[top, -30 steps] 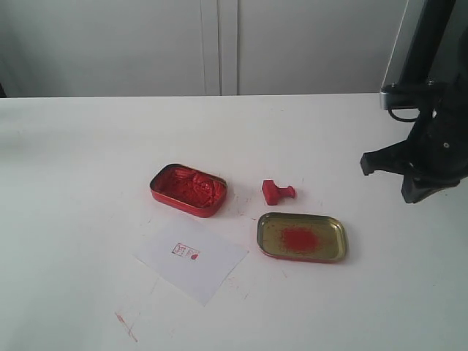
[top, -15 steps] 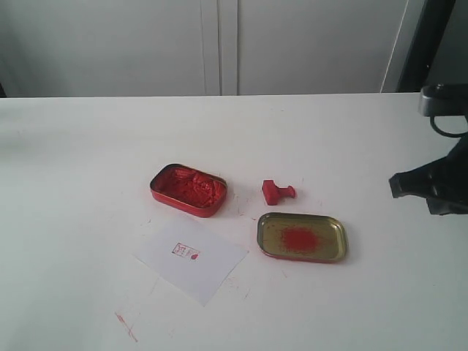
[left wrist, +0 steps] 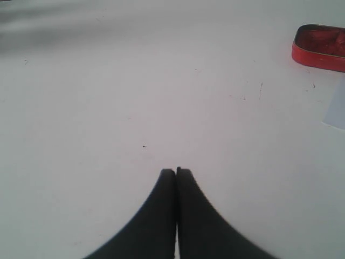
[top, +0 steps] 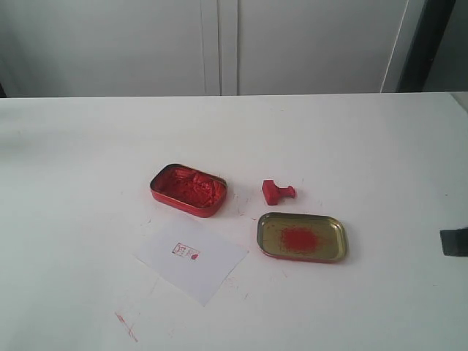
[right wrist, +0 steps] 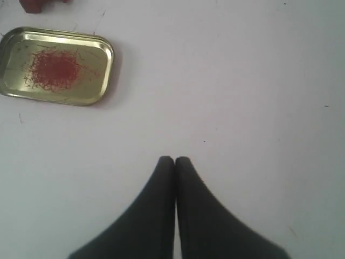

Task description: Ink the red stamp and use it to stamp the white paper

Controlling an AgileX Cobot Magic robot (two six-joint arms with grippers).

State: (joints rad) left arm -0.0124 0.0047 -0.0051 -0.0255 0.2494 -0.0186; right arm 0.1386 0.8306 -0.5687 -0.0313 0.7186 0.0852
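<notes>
The red stamp point(top: 277, 191) lies on its side on the table, between the red tin and the gold lid; a corner of the stamp point(right wrist: 33, 5) shows in the right wrist view. The white paper point(top: 191, 260) lies flat in front of the tin, bearing a small red print. An edge of the paper point(left wrist: 336, 110) shows in the left wrist view. My left gripper point(left wrist: 176, 171) is shut and empty over bare tabletop. My right gripper point(right wrist: 173, 159) is shut and empty, well away from the stamp; only a dark bit of the right arm point(top: 454, 242) shows at the exterior view's right edge.
A red tin of lumpy red paste point(top: 188, 189) sits left of the stamp, and the tin point(left wrist: 322, 46) also shows in the left wrist view. A gold lid with a red smear point(top: 301, 237) lies in front of the stamp; the lid point(right wrist: 55, 66) appears in the right wrist view. Red marks point(top: 125, 326) stain the table.
The right arm has drawn back to the right and upward, almost leaving the exterior view. The stamp, paper, tin and lid have stayed put.
</notes>
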